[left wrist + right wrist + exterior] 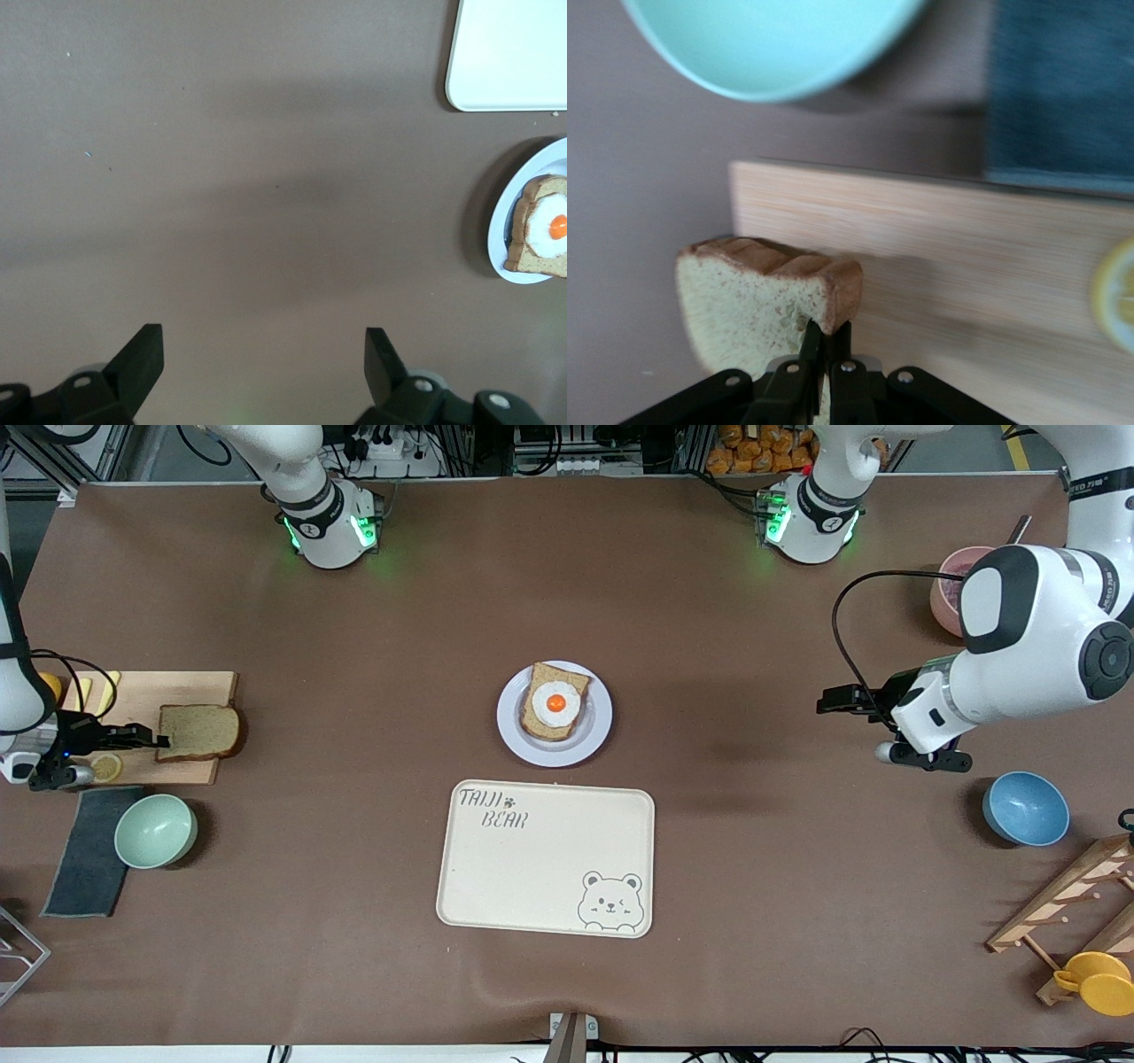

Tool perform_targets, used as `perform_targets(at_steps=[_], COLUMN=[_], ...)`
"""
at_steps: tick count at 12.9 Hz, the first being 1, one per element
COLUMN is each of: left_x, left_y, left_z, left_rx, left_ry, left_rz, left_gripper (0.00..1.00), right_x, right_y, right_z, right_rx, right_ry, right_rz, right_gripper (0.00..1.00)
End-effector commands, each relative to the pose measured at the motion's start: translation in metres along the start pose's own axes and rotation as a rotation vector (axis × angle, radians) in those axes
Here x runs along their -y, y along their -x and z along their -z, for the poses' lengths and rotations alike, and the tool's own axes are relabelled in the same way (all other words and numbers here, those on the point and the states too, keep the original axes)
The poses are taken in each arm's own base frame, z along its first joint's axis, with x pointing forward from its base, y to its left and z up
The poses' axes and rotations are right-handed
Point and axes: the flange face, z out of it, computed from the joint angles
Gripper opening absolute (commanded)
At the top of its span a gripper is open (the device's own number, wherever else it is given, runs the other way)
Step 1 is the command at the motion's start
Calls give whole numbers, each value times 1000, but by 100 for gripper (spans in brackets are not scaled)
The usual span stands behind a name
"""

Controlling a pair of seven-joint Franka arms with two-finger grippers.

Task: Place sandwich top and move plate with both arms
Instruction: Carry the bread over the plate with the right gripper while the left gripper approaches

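The right gripper [822, 341] sits low at the right arm's end of the surface, its jaws pinched together on the sandwich top [757, 305]. The left gripper [264, 354] waits above the surface, jaws spread wide, holding nothing.

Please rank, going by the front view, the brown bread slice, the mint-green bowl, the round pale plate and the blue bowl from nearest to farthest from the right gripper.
1. Brown bread slice, gripped on the wooden board.
2. Mint-green bowl, beside the board.
3. Round pale plate, mid-table.
4. Blue bowl, at the left arm's end.

Right gripper.
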Motion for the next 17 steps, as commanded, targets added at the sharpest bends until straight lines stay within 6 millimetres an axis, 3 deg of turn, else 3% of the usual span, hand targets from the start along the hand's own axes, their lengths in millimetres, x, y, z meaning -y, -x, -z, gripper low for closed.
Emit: perform_targets(at_steps=[1,4,5,7,8,12,17], left_x=[3,7,19,33,34,40,31], left_y=[-7,-13,-16,-20,-21,-31,-35], left_z=[-8,-25,-33,-50,-53,-81,-105], left_rx=[12,31,33,34,38,35,26], left_ry=[23,69,129,211,212,328,451], left_rz=[-7,-59,-93,-147,-152,-197,-192], left_gripper=[100,100,100,100,100,100,100], right_x=[79,166,189,247,270,394,461], right_y=[-23,-43,-49,-65,-68,-83,-72], right_z=[29,29,23,-3,-18,-73,-150], right_rx=[52,109,125,166,181,224,147], right_ry=[-37,-122,-132,-160,-199,-190,-236], right_rz=[-60,-59,-31,-7,-35,-76,-134], right_gripper=[0,0,0,0,0,0,0])
